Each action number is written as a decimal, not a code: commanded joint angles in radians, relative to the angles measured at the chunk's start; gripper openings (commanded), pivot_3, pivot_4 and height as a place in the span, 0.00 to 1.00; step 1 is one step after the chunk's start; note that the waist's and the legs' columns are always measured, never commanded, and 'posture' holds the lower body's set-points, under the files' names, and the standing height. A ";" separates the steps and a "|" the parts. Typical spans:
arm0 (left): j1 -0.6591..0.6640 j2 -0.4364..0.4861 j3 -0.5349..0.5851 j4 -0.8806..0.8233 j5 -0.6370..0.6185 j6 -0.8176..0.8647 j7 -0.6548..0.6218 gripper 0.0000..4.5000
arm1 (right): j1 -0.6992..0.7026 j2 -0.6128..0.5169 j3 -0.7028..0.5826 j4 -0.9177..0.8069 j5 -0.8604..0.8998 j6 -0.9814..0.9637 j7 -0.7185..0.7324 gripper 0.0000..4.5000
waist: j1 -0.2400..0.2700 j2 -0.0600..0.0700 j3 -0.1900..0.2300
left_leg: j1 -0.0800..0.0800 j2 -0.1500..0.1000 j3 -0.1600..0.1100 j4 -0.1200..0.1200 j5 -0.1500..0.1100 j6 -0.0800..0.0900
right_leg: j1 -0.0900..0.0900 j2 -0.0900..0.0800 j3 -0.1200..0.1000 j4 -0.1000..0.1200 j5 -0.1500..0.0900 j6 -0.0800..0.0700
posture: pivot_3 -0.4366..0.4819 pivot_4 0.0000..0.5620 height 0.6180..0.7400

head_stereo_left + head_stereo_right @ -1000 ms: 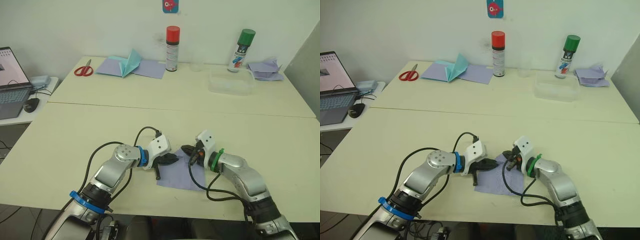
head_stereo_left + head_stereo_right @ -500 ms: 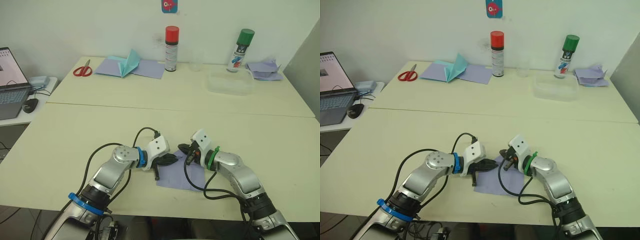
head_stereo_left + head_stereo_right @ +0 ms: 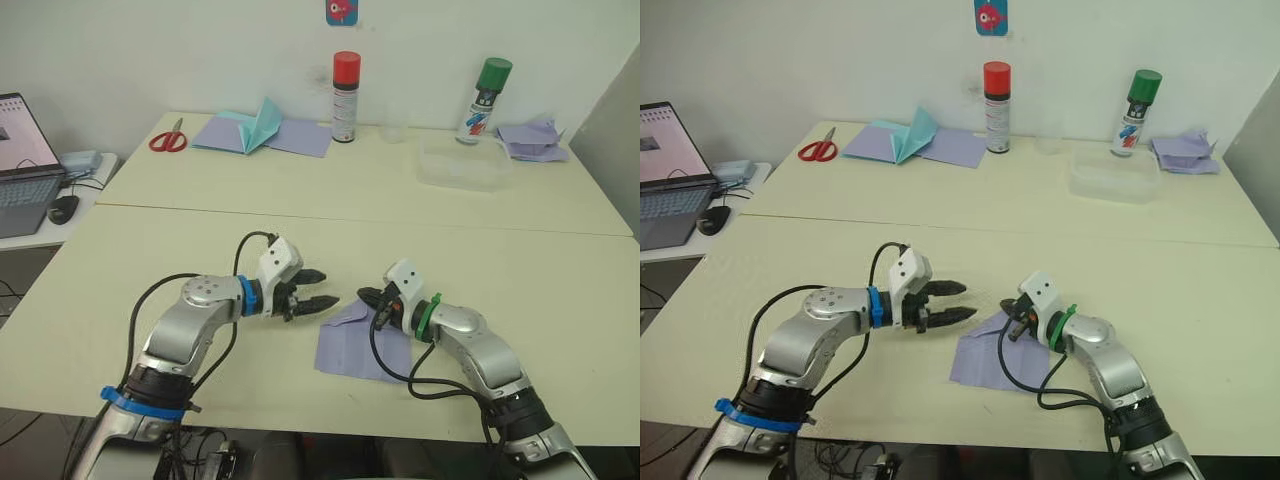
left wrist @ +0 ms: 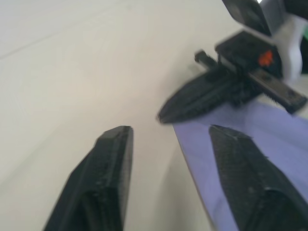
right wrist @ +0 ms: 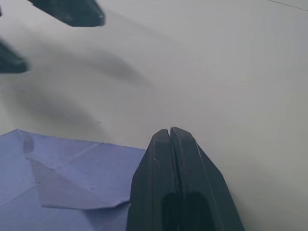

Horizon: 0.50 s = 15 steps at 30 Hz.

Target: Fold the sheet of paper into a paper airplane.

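The sheet of paper (image 3: 356,342) lies flat near the table's front edge, lavender, with its far-left corner folded over into a small flap (image 5: 72,190). My left gripper (image 3: 325,286) hovers open just left of that corner, with nothing between its fingers (image 4: 113,159). My right gripper (image 3: 366,296) is shut, its tip (image 5: 169,132) resting at the paper's far edge beside the flap; nothing shows between its fingers. The paper airplane is at the back of the table.
At the back stand a teal paper plane (image 3: 258,124) on lavender sheets, red scissors (image 3: 167,138), a red-capped can (image 3: 344,97), a green-capped can (image 3: 484,88), a clear tray (image 3: 462,166) and a crumpled lavender pile (image 3: 530,138). A laptop (image 3: 20,165) sits far left.
My left gripper has pulled back to the left off the paper and now stands open above the table. The right gripper has stayed at the paper's far edge.
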 commanded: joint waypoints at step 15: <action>0.052 0.036 -0.169 0.072 0.169 -0.108 -0.011 0.01 | 0.046 -0.015 0.017 -0.004 -0.007 0.026 0.010 0.00 | 0.000 0.000 0.000 | 0.000 0.000 0.000 -0.001 0.000 0.000 | 0.000 0.000 0.000 0.000 0.000 0.000 | 0.48 0.27 1.00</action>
